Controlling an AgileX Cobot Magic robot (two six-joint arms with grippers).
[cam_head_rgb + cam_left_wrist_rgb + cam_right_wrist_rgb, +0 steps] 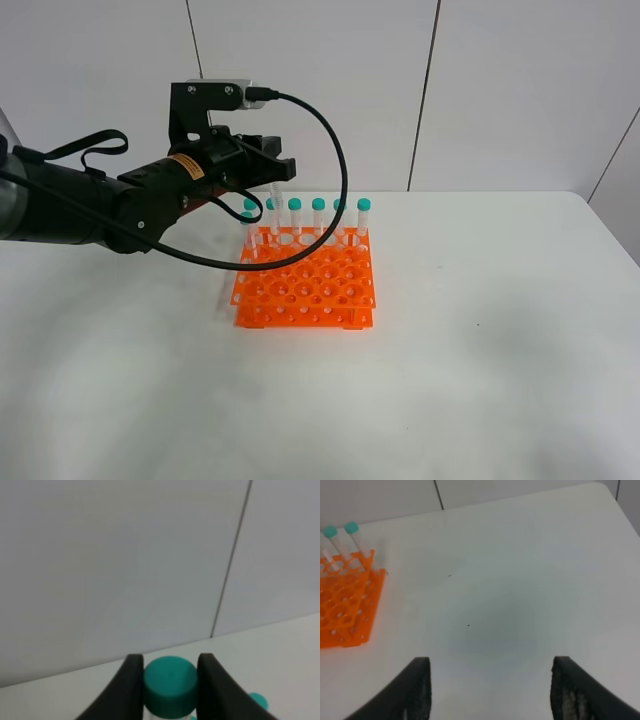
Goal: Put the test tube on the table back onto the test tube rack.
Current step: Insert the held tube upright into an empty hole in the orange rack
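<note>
My left gripper point(270, 163) hangs over the back left part of the orange test tube rack point(305, 290) and is shut on the test tube's teal cap point(170, 682). In the left wrist view my left gripper point(170, 661) has one black finger on each side of that cap. The tube's clear body point(276, 190) hangs upright below the fingers, among the capped tubes point(318, 205) of the rack's back row. Whether its tip is in a hole I cannot tell. My right gripper point(492, 690) is open over bare table point(510, 580), with nothing between its fingers.
Several capped tubes stand along the rack's back row; the front rows of holes are empty. The rack point(345, 605) with two tubes point(351, 528) shows at the edge of the right wrist view. A black cable point(335, 150) loops from the left wrist camera. A wall stands behind the table point(480, 330).
</note>
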